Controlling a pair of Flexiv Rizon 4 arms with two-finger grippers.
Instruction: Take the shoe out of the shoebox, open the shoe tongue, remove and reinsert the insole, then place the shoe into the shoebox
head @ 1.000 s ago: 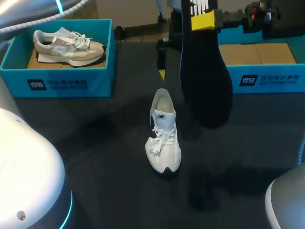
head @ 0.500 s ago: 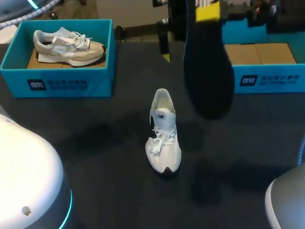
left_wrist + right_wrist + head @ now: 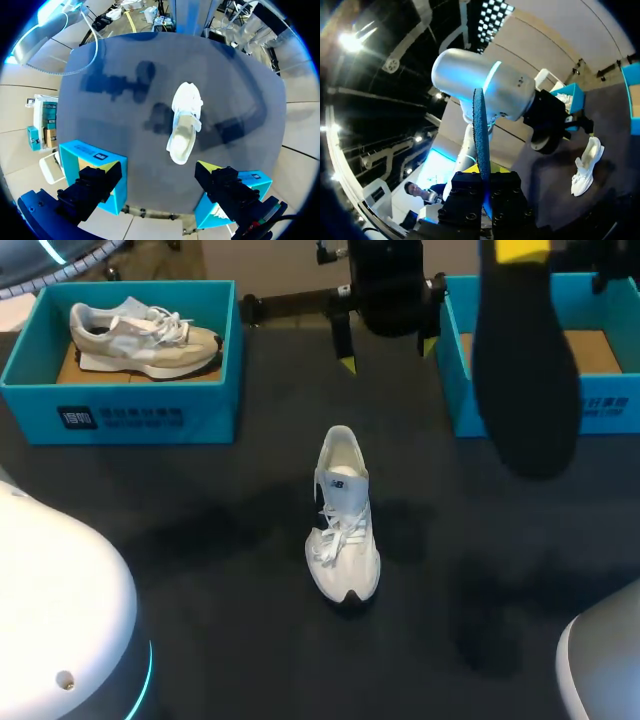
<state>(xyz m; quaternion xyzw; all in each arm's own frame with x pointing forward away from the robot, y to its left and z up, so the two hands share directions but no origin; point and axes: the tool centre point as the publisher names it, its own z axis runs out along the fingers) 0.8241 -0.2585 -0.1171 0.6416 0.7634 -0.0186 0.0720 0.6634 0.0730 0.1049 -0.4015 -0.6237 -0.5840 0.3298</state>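
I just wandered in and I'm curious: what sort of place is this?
Probably a robot test bench for shoe handling: a dark table bearing a left shoebox and right shoebox, a white shoe between them, and the right gripper holding a black insole aloft.

Plenty of open bench point(image 3: 180, 540) all round the white shoe point(image 3: 343, 530): bare surface on both sides and in front of the toe, so a claw can come in from there no problem. Behind the heel it's tighter. The left claw point(image 3: 388, 355) hangs over the far edge there, fingers spread wide. The left shoebox point(image 3: 130, 418) fills the far left corner with a beige shoe point(image 3: 145, 338) in it. The right shoebox point(image 3: 600, 412) is partly screened by the black insole point(image 3: 525, 390) dangling from the right claw point(image 3: 482, 187), which is clamped on it.
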